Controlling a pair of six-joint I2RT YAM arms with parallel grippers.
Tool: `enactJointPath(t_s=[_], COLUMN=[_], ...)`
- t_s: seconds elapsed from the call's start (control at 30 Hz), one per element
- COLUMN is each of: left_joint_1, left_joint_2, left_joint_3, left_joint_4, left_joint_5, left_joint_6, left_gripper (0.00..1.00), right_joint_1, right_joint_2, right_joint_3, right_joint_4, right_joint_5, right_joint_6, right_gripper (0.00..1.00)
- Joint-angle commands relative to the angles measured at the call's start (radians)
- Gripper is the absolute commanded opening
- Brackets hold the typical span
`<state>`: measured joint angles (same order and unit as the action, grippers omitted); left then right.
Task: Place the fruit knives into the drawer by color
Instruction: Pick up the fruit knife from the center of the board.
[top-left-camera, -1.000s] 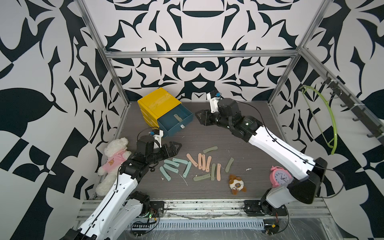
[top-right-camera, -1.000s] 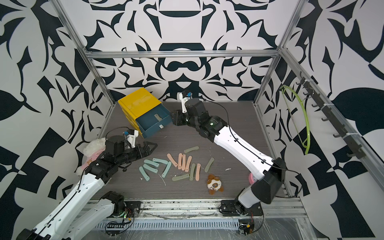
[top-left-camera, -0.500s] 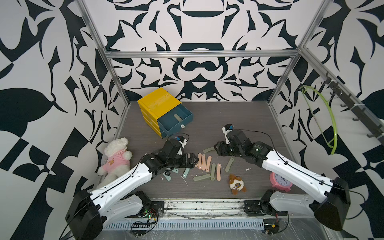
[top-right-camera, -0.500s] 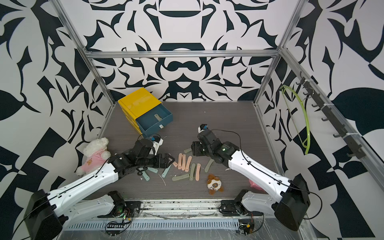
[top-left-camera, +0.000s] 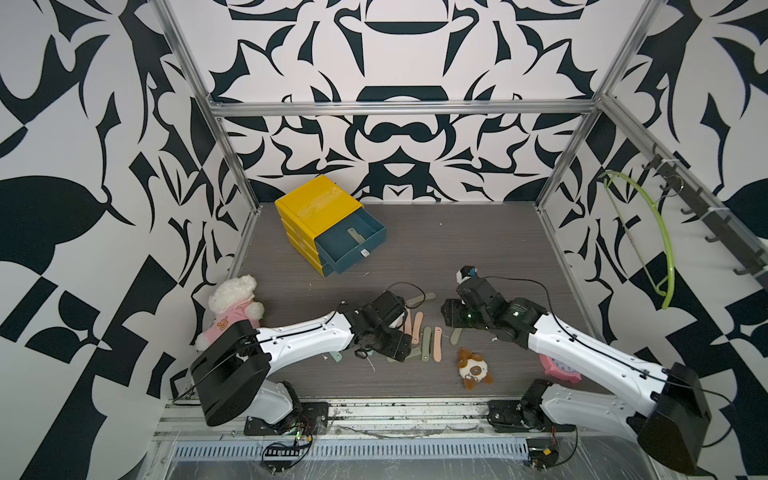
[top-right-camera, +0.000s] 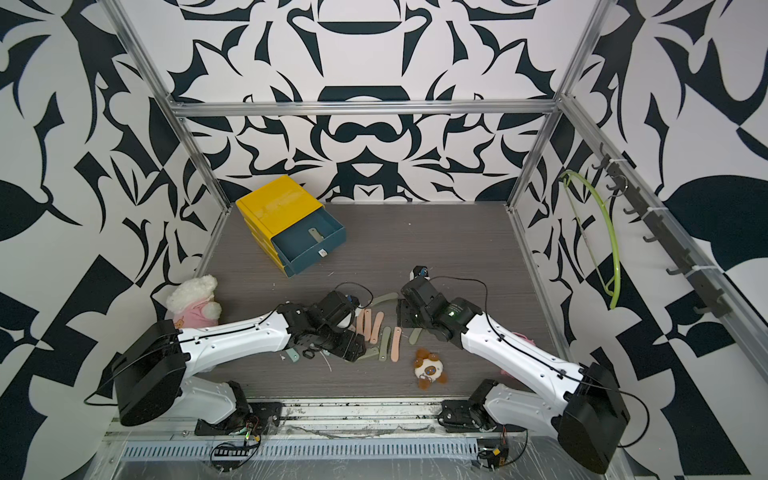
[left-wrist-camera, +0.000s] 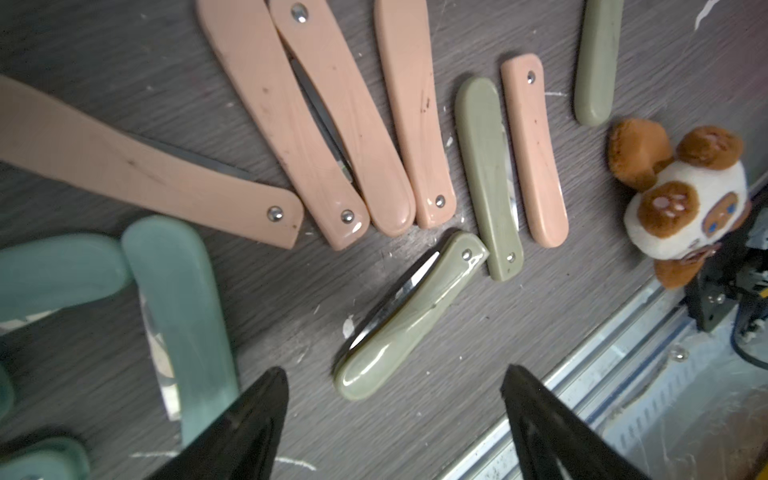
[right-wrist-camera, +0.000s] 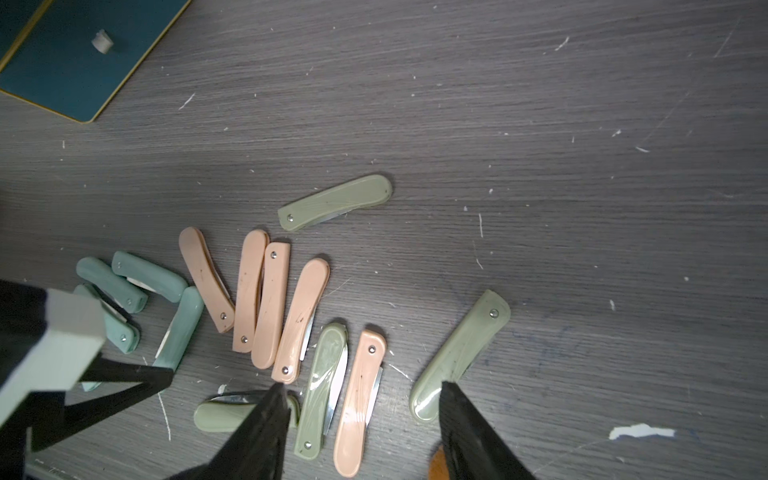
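Fruit knives lie clustered at the table's front: teal (right-wrist-camera: 145, 276), peach (right-wrist-camera: 270, 303) and olive (right-wrist-camera: 461, 353). My left gripper (left-wrist-camera: 395, 374) hangs low over the pile, open, with the rounded end of an olive knife (left-wrist-camera: 411, 316) just ahead of its gap and a teal knife (left-wrist-camera: 178, 299) beside one finger. My right gripper (right-wrist-camera: 361, 388) is open above a peach knife (right-wrist-camera: 359, 399) and an olive knife (right-wrist-camera: 324, 386). In both top views the blue drawer (top-left-camera: 374, 243) stands pulled out of its yellow cabinet (top-left-camera: 316, 205), holding one olive knife (top-left-camera: 354, 235).
A white teddy in pink (top-left-camera: 232, 309) sits at the left wall. A small brown-and-white plush (top-left-camera: 473, 368) lies right of the knives, and a pink clock (top-left-camera: 559, 368) shows beneath the right arm. A green hanger (top-left-camera: 648, 237) hangs on the right wall. The metal rail (top-left-camera: 374, 411) borders the front.
The right arm has come from the drawer down to the knife pile. The left arm has swung rightward from the table's left side to hang over the pile.
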<state>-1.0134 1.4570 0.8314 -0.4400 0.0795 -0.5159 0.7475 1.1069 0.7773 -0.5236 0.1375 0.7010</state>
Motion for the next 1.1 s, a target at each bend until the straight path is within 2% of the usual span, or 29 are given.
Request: enactJointPath(t_s=[0.0,0.13,0.2,0.4,0.57,0.8,0.97,1.07], left_joint_1=[-0.037,-0.072,-0.095,-0.145,-0.166,-0.187,-0.197,-0.197], left_joint_2=[0.041,0.094,0.125,0.218,0.268,0.318,0.347,0.347], left_joint_3=[0.047,0.078,0.102,0.157,0.181,0.191,0.197,0.195], left_joint_4=[-0.065,-0.085,-0.1,-0.131,-0.138,-0.151,-0.157,-0.157], left_joint_5=[-0.061,-0.111,-0.146,-0.236,-0.268,-0.281,-0.276,-0.278], left_joint_6=[0.061,0.098,0.116,0.153,0.172,0.195,0.208,0.206], left_gripper=[0.86,0.86,0.81,0.77,0.71,0.59,0.45,0.41], right_joint_1=[-0.004,-0.004,-0.004,-0.005,-0.008,-0.019,-0.031,-0.035], right_joint_2=[-0.023,-0.036,-0.044,-0.073,-0.095,-0.131,-0.141,-0.138], right_joint_3=[-0.007,-0.014,-0.018,-0.031,-0.027,-0.018,-0.009,-0.003], right_joint_4=[-0.009,-0.007,-0.009,-0.008,-0.016,-0.025,-0.026,-0.029], right_joint_5=[0.035,0.046,0.047,0.094,0.108,0.131,0.132,0.13], right_joint_6=[0.02,0.021,0.024,0.032,0.034,0.025,0.019,0.013], right_gripper=[0.6,0.6,0.6,0.6,0.6,0.6,0.6,0.6])
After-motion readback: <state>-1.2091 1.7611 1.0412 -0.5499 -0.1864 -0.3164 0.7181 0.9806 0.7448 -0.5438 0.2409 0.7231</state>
